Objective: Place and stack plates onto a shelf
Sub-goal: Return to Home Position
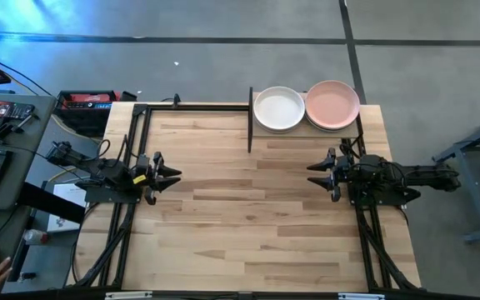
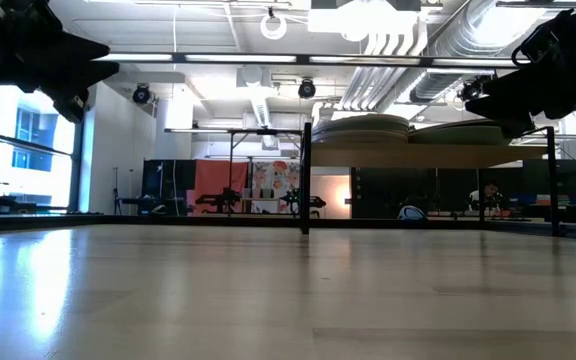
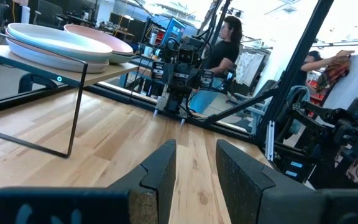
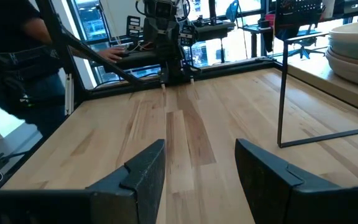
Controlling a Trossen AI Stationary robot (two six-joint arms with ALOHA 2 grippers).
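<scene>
Plates (image 1: 279, 108) sit stacked on the shelf (image 1: 305, 132), nearer our right hand (image 1: 313, 173) than our left hand (image 1: 173, 175); both are open and empty.

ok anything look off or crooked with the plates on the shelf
Nothing stands out: the white-topped stack and the pink-topped stack sit level, side by side on the shelf; the left tool and right tool are open and empty.
</scene>
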